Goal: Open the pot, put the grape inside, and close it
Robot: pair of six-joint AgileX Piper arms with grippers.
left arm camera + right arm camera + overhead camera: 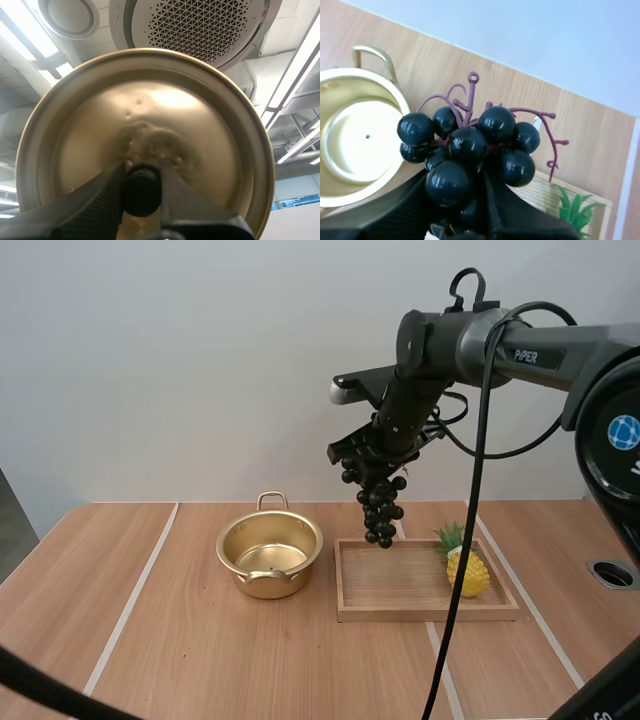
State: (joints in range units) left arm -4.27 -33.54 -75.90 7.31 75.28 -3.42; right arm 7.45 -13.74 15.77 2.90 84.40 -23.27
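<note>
Golden pot: is being left open and empty on the table, just beside the left end of the wooden tray
Black grapes: are being held in the air above the tray's left end, near the pot but not over its mouth
Grip on the bunch: right gripper is being closed on the uppermost berries, while the purple stem is poking free above them
Grip on the lid: left gripper is being clamped on the black knob, and the lid is being held aloft, off the pot
Bystander on the tray: a toy pineapple is being left at the right end, apart from the grapes
Risk of a slip: smooth round berries are being pinched instead of the stem, so the bunch is being judged liable to squirm out during a sideways move
Risk of a miss: the bunch is dangling well below the fingers, so a release made too soon could leave it draped on the rim or dropped between pot and tray
Risk of a nudge: low berries dragged against the rim could push the light pot aside
Risk at closing: a berry or stem standing proud of the rim could stop the lid from seating
</note>
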